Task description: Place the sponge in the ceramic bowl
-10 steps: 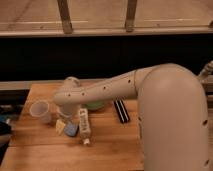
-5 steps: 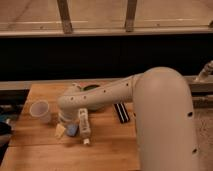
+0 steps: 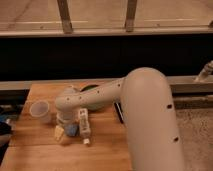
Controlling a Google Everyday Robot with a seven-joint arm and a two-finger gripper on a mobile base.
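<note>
The sponge [image 3: 71, 130], a small blue pad, lies on the wooden table [image 3: 35, 150] between the white tube [image 3: 84, 125] and a small yellow block. My gripper hangs from the wrist down to just above the table, close to the sponge. The ceramic bowl [image 3: 90, 89] sits just behind the wrist. A dark green sliver of its rim shows above my forearm and a light green part below it; the arm hides the rest.
A translucent plastic cup [image 3: 40, 111] stands upright to the left of the gripper. A black bar [image 3: 118, 112] lies right of the tube, partly under my arm. The table's left edge is close to the cup. A dark ledge runs behind the table.
My wrist has dropped lower toward the table over the sponge, and the forearm now covers less of the green bowl. Cup, tube and bar have not moved.
</note>
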